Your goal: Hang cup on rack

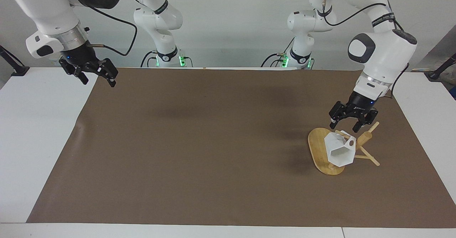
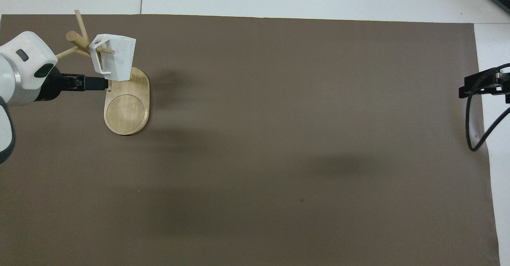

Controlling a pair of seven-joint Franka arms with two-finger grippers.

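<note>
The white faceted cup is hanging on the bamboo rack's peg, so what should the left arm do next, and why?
Probably lift the left gripper straight up and away. Its fingers are open above the white faceted cup, which hangs by its handle on the bamboo rack. The right gripper waits.

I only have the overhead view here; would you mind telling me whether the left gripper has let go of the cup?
Observer: Yes. In the facing view the left gripper is open and above the cup, apart from it.
Operator: Thank you. Is the cup resting on the rack's base?
Observer: It hangs by its handle on a peg of the rack; whether its bottom edge touches the base I cannot tell.
Operator: And the right gripper?
Observer: The right gripper waits open over the mat's corner at its own end.
</note>
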